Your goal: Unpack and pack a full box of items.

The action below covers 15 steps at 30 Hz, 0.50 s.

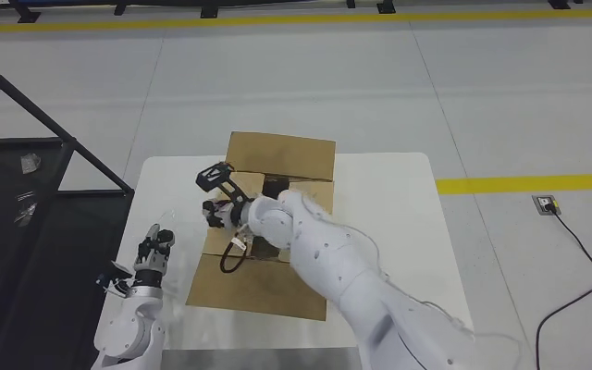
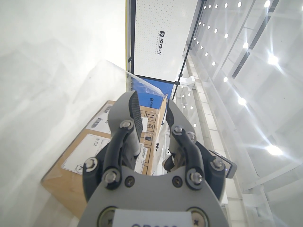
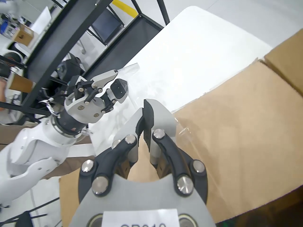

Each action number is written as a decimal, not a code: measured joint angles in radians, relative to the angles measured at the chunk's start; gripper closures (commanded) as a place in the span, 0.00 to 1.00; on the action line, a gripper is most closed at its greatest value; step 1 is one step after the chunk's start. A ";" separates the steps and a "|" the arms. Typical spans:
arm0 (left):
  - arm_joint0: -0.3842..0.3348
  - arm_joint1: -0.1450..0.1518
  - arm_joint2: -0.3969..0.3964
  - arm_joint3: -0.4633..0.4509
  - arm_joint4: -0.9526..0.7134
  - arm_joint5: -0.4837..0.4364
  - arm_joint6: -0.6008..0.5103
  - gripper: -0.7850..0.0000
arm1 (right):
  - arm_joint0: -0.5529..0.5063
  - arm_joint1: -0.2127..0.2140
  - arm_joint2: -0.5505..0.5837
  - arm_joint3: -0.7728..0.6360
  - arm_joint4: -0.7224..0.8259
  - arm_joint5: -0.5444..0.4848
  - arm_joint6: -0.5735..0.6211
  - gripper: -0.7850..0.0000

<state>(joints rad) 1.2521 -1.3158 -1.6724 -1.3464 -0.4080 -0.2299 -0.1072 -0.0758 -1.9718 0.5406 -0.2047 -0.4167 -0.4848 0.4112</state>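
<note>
An open cardboard box [image 1: 277,157] stands mid-table with its flaps spread. My right gripper [image 3: 144,112] hovers over the box's flap [image 3: 236,119] on the side toward the other arm. Its fingers are pressed together on the edge of a clear plastic bag [image 3: 137,88]. The bag's film stretches across the white table to my left gripper [image 3: 116,79], which stands open with film between its fingers. From the left wrist, the open left gripper [image 2: 151,102] points at the box's labelled side [image 2: 99,140], with clear film [image 2: 146,88] ahead. From above, the left gripper [image 1: 157,242] is beside the box.
The white table [image 1: 388,203] has bare room on the box's far right side. A black metal rack [image 1: 37,185] stands close by the table's left edge, near the left arm. A black cable [image 1: 231,261] loops under the right wrist.
</note>
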 measured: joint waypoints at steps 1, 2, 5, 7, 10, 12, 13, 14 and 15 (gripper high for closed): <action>0.000 0.000 0.000 0.003 0.000 -0.002 -0.001 0.61 | 0.001 0.004 0.020 0.005 0.040 -0.008 0.037 1.00; -0.001 0.000 0.000 0.005 0.000 -0.003 -0.002 0.61 | 0.002 0.006 0.034 0.009 0.067 -0.013 0.064 1.00; -0.003 0.000 0.000 0.013 -0.001 -0.006 -0.005 0.61 | 0.003 0.014 0.067 0.014 0.132 -0.013 0.143 1.00; -0.005 0.000 0.002 0.019 0.005 -0.012 -0.007 0.61 | 0.003 0.017 0.080 0.012 0.155 0.006 0.185 1.00; -0.009 0.000 0.006 0.026 0.023 -0.028 -0.012 0.57 | -0.002 0.019 0.090 0.000 0.164 0.041 0.206 1.00; -0.009 0.001 0.008 0.031 0.038 -0.041 -0.010 0.56 | -0.006 0.019 0.095 -0.008 0.168 0.057 0.207 1.00; -0.010 0.000 0.011 0.034 0.042 -0.045 -0.008 0.56 | -0.009 0.018 0.099 -0.012 0.170 0.068 0.204 1.00; -0.011 0.000 0.012 0.036 0.044 -0.048 -0.007 0.56 | -0.011 0.018 0.101 -0.015 0.172 0.076 0.203 1.00; -0.011 0.000 0.013 0.037 0.045 -0.049 -0.006 0.56 | -0.012 0.017 0.104 -0.018 0.175 0.084 0.204 1.00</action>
<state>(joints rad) 1.2407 -1.3160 -1.6594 -1.3095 -0.3635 -0.2791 -0.1136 -0.0881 -1.9551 0.6444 -0.2223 -0.2416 -0.4005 0.6157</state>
